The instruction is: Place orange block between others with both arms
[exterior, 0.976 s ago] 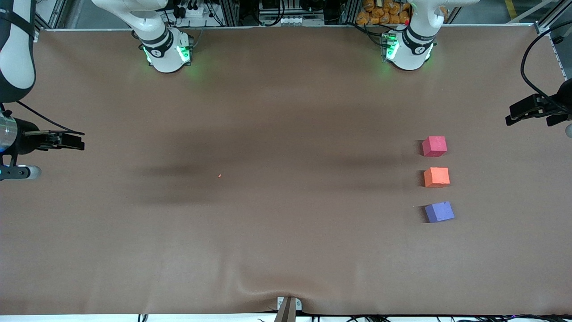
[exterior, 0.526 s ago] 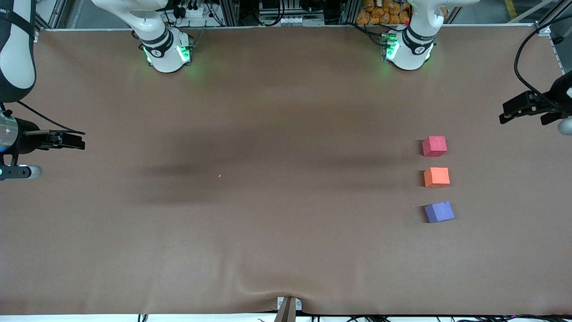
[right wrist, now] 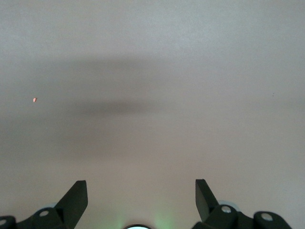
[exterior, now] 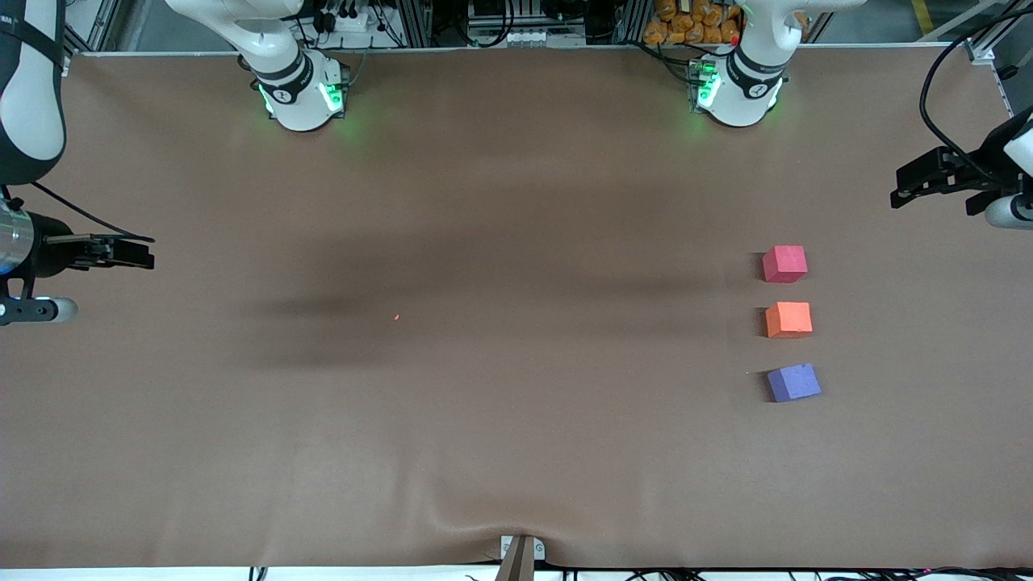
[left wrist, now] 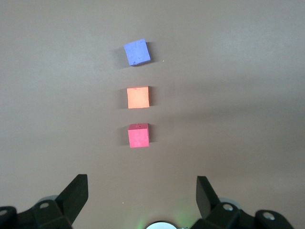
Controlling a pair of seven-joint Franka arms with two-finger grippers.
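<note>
**Orange block sits in line as left arm moves inward**

Moving inward over the desk, the left hand (exterior: pixel 928 184) now hangs higher in the front view than a second ago, still clear of the three cubes, which have not shifted. Its fingers (left wrist: pixel 76 195) stand spread wide and hold nothing. The orange block (exterior: pixel 788 319) rests on the brown desk (exterior: pixel 516 452) between the red-pink cube (exterior: pixel 784 264), which lies farther from the front camera, and the purple-blue cube (exterior: pixel 793 382), which lies nearer. All three stand apart in a near-straight row toward the left arm's end, the purple-blue one turned slightly askew. Seen from the left wrist, the same row runs out from between the spread fingers. At the right arm's end, well apart from the blocks, the right hand (exterior: pixel 121 253) waits, fingers (right wrist: pixel 76 195) fully spread and empty over bare desk. A tiny orange speck (exterior: pixel 396 317) lies near the desk's middle. Judged from this layout, the placement looks complete.
</note>
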